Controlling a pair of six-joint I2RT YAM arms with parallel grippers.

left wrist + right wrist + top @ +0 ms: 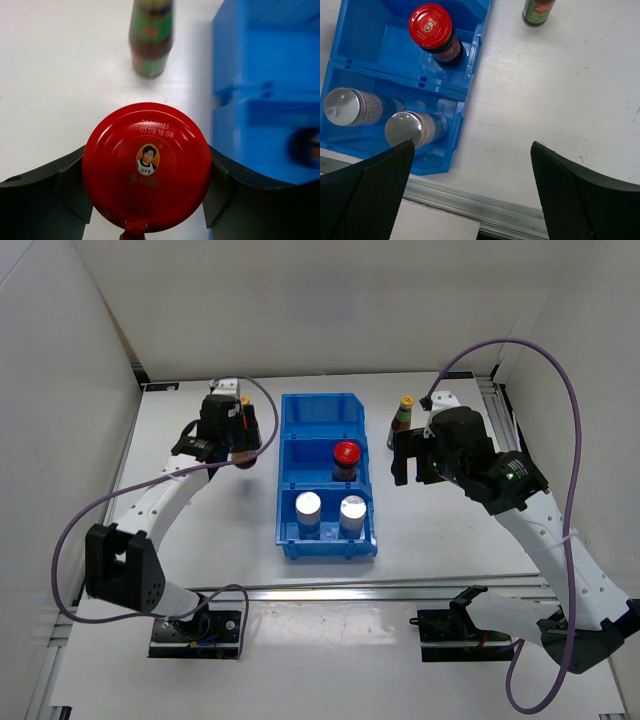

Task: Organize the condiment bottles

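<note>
Shakers [329,510] stood as a pair in the nearest compartment of the bin [285,450], both upright with silver tops showing. One compartment farther back, a red-lidded jar [346,455] stood alone, with room beside it.

Level with that middle compartment, just off the bin's left wall, the left hand [238,452] sat half closed around the held jar [146,167]. Its fingers [65,175] pressed against either side of the jar below the red lid. That jar was upright, its long axis vertical and its lid facing the wrist camera (whether its base rested on the desk [230,540] could not be told). The open spot beside its twin therefore lay straight to the hand's right, over the wall, and the left arm was plainly the nearer one for it.

On the bin's other side, the right hand [472,150] hung fully open and empty above bare desk.

Farther back, one slim bottle [151,37] stood just beyond the held jar. A right bottle [404,418] stood just beyond the right hand. Both were upright and outside the bin, beside its farthest compartment, which was empty.
</note>
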